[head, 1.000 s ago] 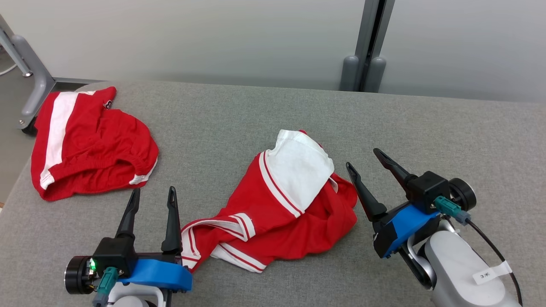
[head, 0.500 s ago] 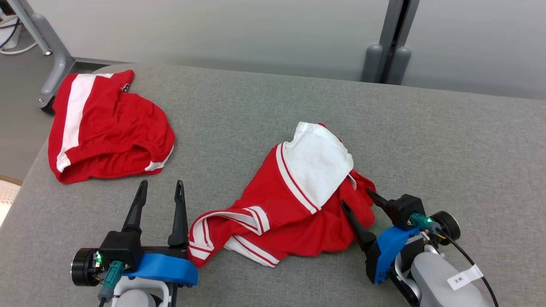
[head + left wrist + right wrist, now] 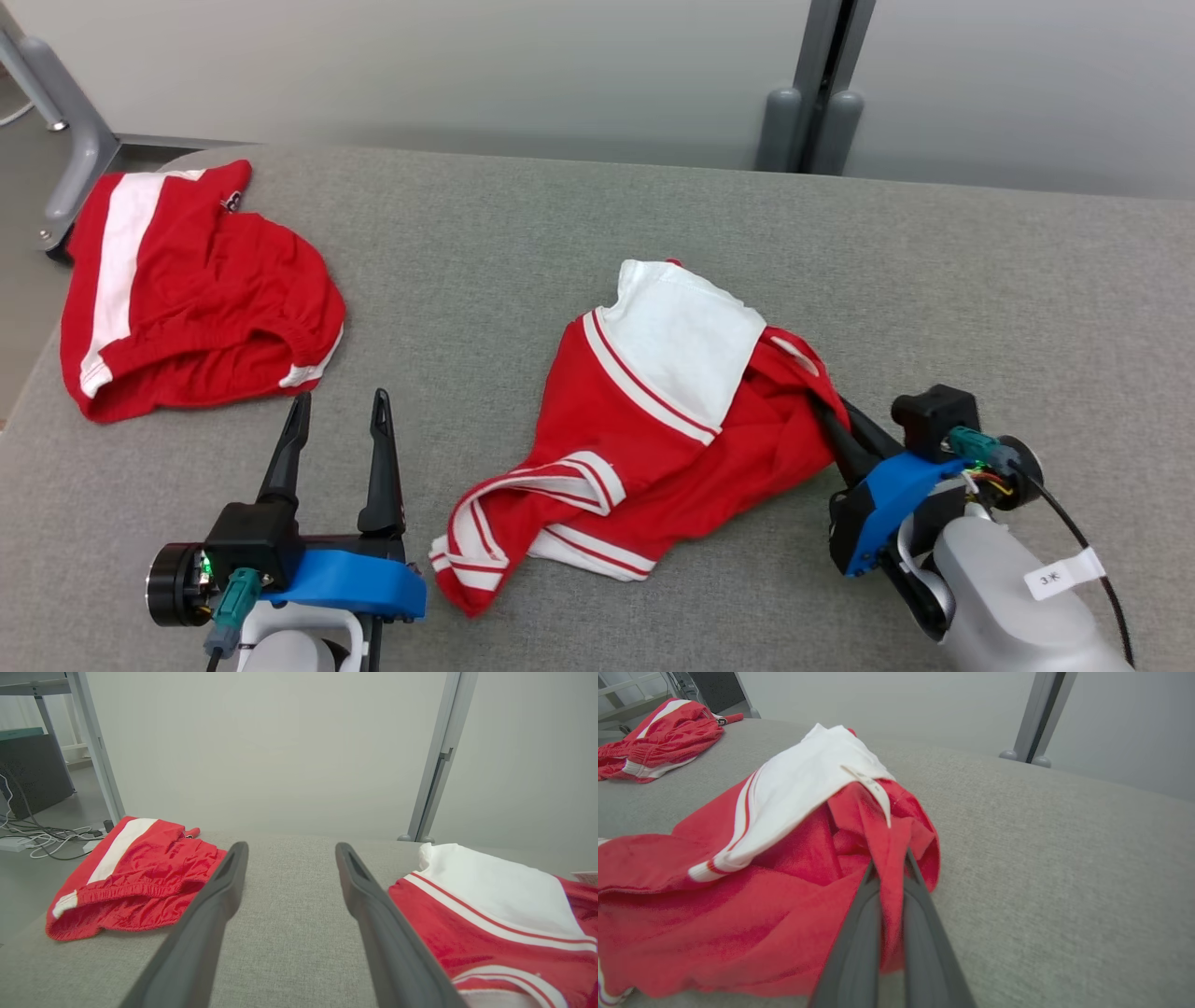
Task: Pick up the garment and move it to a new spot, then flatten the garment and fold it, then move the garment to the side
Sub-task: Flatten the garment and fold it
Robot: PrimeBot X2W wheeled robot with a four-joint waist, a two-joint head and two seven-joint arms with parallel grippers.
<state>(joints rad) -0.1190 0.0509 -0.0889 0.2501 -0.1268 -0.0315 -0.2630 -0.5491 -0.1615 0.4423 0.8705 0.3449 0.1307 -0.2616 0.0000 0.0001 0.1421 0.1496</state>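
A crumpled red garment [image 3: 653, 439] with white stripes and a white panel lies mid-table, also seen in the left wrist view [image 3: 472, 914] and the right wrist view [image 3: 752, 868]. My right gripper [image 3: 826, 411] is at its right edge, and up close the right gripper [image 3: 889, 863] is shut with a fold of red cloth pinched between its fingers. The left gripper [image 3: 341, 401] stands open just left of the garment's striped lower end, touching nothing. Bare grey table shows between the open fingers of the left gripper [image 3: 292, 849].
A second red garment [image 3: 196, 289] with a white band lies bunched at the grey table's [image 3: 560, 215] far left corner. A grey post [image 3: 812, 93] stands behind the table, and a metal frame leg [image 3: 65, 140] is at the left.
The right gripper came down onto the garment's right edge and shut on the cloth, bunching that edge. The left gripper stayed open in place. The camera shifted slightly.
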